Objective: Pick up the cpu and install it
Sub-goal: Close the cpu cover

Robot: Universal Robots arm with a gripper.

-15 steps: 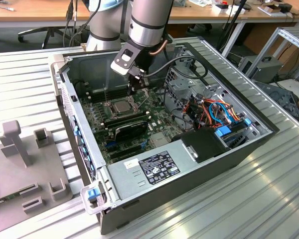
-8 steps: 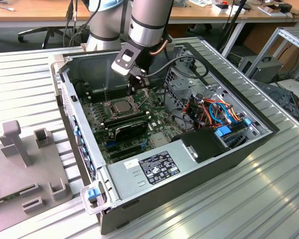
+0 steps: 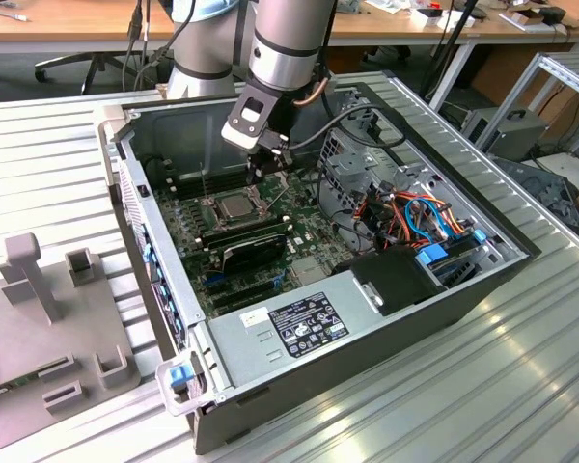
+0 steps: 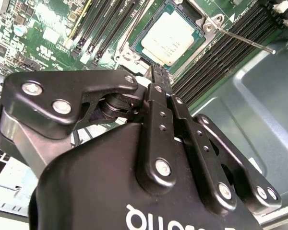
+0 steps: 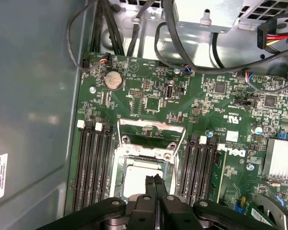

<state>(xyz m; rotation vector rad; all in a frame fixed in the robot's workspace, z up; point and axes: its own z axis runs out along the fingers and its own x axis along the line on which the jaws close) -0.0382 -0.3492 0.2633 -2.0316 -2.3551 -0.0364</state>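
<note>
The cpu (image 3: 234, 204) is a small square chip with a dull silver top. It lies flat in the motherboard's socket, seen in both wrist views (image 4: 170, 40) (image 5: 138, 176). The socket's metal frame (image 5: 146, 130) stands swung open beside it, and a thin metal lever (image 4: 242, 39) sticks up nearby. My gripper (image 3: 262, 172) hangs just above the socket's edge inside the computer case. Its black fingers (image 5: 155, 188) are pressed together with nothing between them, their tips (image 4: 158, 75) close over the chip's rim and apart from it.
The open case (image 3: 125, 135) walls in the green motherboard (image 5: 206, 110). Black memory slots (image 5: 93, 167) flank the socket. Cables (image 3: 405, 212) and a drive cage fill the exterior view's right. A power supply (image 3: 289, 328) sits at the front. A grey fixture (image 3: 39, 280) lies outside.
</note>
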